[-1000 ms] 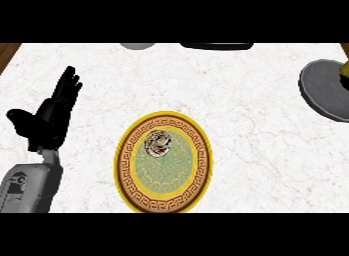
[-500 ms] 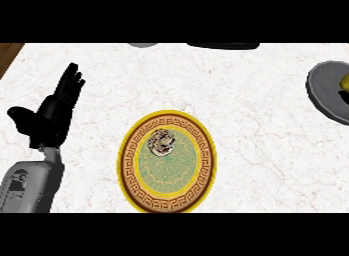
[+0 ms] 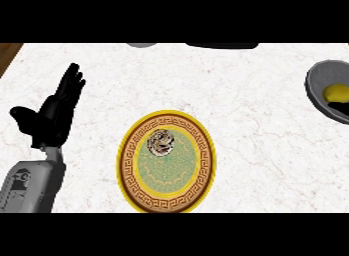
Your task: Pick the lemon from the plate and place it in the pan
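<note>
While nothing is gripping anything, the left robot hand (image 3: pixel 53 112) sits at the near-left of the counter (image 3: pixel 243 75), fingers straight and spread, pointing away from the robot, thumb stuck out to the left. Its grey forearm (image 3: pixel 28 184) comes up from the lower edge. Only part of the right robot hand shows in the head view, at the right edge.

Just right of that forearm, near the front edge, is the plate (image 3: pixel 166 160), yellow rim with a brown patterned band and a green middle. It carries a small round mottled thing (image 3: pixel 160 142) on its upper-left part; can't tell what that is. The plate and the left hand are apart, with a strip of bare marble between them.

Further out to the right, lots of open white marble, then the grey pan (image 3: pixel 321 82) cut off by the right edge. The lemon (image 3: pixel 338 92) is sitting inside the pan, with the dark part of the right hand just below it.

Along the far edge, a grey object (image 3: pixel 140 44) and a dark one (image 3: pixel 223 45) peek in. Wood floor (image 3: pixel 0 60) shows past the counter's left edge.
</note>
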You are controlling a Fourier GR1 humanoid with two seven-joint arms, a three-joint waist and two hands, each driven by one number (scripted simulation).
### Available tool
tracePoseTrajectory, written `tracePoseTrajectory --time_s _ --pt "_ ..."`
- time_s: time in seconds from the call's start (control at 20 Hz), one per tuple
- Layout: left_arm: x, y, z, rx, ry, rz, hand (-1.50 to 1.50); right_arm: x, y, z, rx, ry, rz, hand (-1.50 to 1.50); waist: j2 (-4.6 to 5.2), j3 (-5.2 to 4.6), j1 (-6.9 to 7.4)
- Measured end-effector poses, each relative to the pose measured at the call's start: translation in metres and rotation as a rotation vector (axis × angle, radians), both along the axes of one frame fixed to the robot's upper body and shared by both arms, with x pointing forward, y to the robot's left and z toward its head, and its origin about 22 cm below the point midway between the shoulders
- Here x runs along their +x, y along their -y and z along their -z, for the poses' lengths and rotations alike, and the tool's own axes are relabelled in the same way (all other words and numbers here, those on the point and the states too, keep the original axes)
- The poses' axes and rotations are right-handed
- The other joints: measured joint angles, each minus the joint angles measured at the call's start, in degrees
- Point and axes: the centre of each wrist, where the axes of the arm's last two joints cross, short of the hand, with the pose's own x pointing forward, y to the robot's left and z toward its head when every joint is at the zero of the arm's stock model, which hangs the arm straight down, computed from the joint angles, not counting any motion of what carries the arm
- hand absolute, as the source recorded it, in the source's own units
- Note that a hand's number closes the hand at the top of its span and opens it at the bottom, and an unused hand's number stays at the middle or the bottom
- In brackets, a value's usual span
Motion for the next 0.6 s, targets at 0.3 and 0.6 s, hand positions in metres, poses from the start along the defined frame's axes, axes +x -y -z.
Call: tracePoseTrajectory --time_s 0.3,0.6 --pt "-0.004 -0.014 0.004 -0.004 -0.017 -0.023 0.0 -0.01 0.01 0.003 0.09 0.221 0.026 -1.5 -0.64 -0.11 -1.12" --pt "-0.012 -0.02 0.007 0.002 -0.031 -0.055 0.0 -0.034 0.029 0.016 0.257 0.323 -0.052 -1.5 -1.65 -0.37 -3.12"
